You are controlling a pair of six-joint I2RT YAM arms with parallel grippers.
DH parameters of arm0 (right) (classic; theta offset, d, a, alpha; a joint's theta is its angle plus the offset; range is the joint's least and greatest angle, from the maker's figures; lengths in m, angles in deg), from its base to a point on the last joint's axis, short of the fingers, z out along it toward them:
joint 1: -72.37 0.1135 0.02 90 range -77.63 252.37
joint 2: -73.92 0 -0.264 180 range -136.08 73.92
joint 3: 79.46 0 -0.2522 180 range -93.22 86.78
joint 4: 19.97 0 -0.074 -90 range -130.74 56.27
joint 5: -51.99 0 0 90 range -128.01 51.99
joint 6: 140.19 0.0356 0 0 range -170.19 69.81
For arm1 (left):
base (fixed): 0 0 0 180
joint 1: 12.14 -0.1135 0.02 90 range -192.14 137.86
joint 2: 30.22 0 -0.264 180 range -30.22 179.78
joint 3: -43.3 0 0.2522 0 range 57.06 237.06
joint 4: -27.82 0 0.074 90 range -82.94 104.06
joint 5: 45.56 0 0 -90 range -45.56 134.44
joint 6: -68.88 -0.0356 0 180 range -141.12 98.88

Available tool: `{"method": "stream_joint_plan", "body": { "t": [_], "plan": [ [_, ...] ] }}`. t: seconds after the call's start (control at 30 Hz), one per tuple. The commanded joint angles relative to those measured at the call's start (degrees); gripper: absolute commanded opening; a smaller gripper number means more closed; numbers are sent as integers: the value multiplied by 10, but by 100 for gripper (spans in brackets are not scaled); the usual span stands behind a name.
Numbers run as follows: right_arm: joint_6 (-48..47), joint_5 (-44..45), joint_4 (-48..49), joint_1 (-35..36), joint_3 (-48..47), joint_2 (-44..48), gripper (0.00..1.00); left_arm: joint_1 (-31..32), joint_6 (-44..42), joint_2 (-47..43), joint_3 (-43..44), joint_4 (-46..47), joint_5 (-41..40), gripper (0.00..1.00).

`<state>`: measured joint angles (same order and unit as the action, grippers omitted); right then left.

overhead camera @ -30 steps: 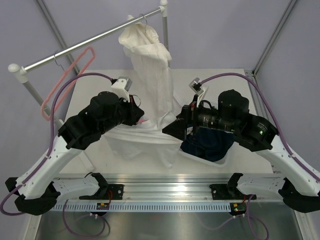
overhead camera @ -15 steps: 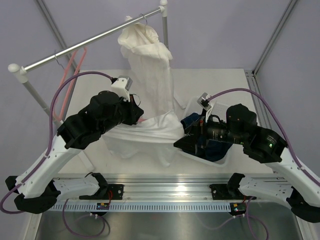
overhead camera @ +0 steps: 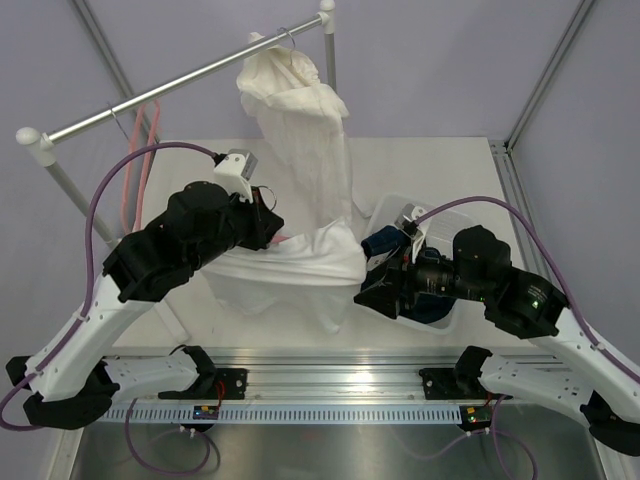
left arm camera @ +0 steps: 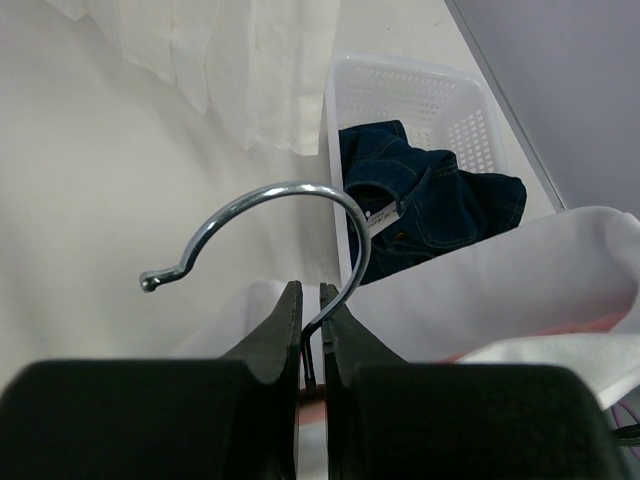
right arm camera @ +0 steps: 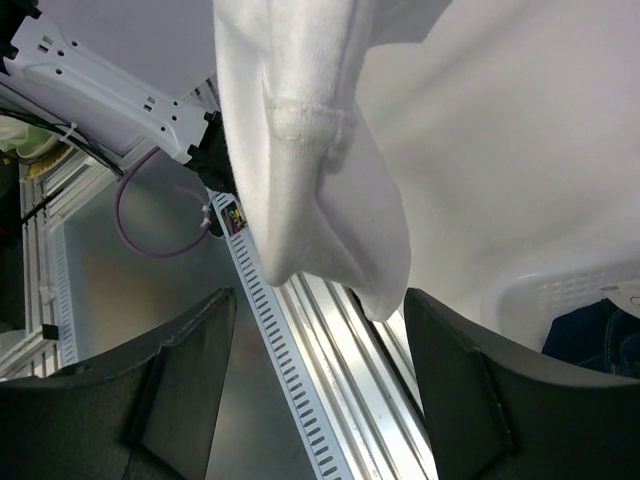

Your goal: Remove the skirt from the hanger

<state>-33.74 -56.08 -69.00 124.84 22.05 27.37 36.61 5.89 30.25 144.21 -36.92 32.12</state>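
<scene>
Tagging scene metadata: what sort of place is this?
Probably a lab test cell staged for garment handling, not a home: a bare white table inside a metal frame, a clothes rail with a white garment hanging from it, and a white basket holding denim.

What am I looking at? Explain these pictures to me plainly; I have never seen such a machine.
These are two robot arms bolted at the edge of a table. One picture looks down from above and behind them. The other two come from a small camera on each wrist. The left gripper is shut on a hanger hook, as its wrist picture shows. A white skirt spreads out below it. The right gripper is open, and the skirt's edge hangs between its fingers, not pinched. A white basket holds dark denim clothing. Behind, a rail carries another white garment.
</scene>
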Motion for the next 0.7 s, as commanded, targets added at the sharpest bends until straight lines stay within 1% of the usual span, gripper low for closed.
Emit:
{"method": "stream_joint_plan", "body": {
  "t": [0.0,0.1,0.27,0.33,0.43,0.53,0.57,0.6,0.67],
  "plan": [
    [-47,-20,60,4,17,22,76,4,4,-17,22,38,7,0],
    [-62,-28,85,4,36,37,76,4,7,-21,17,46,13,0],
    [-81,-43,94,4,40,29,73,4,11,-20,19,48,29,0],
    [-88,-47,95,4,39,22,72,4,13,-21,17,51,32,0],
    [-94,-51,102,4,39,10,67,4,16,-23,14,54,35,0],
    [-100,-44,98,4,32,-6,55,3,16,-25,9,55,37,0],
    [-101,-44,98,4,29,-9,48,4,16,-25,9,55,35,0],
    [-101,-43,97,4,29,-11,37,4,15,-26,9,54,35,0],
    [-99,-42,99,4,28,-14,23,3,13,-25,10,54,34,0]
  ]
}}
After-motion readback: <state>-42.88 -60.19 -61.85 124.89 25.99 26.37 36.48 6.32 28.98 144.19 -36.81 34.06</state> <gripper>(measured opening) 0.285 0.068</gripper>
